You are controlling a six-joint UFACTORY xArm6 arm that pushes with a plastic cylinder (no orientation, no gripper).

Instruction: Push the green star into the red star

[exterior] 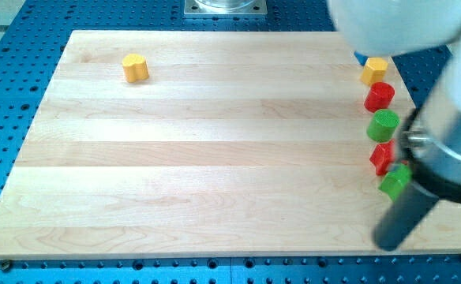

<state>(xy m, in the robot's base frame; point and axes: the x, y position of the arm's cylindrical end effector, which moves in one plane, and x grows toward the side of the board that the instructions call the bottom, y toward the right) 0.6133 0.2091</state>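
The green star [394, 182] lies near the board's right edge, partly hidden by my arm. The red star [382, 156] sits just above it, and they look to be touching. My rod comes down from the right; my tip [389, 241] rests below the green star, near the board's bottom right corner.
A column of blocks runs up the right edge: a green round block [384, 125], a red round block [379, 96], a yellow block [374, 71] and a sliver of a blue block [359, 58]. A yellow heart-shaped block [135, 69] lies at top left. The wooden board [215, 158] sits on a blue perforated table.
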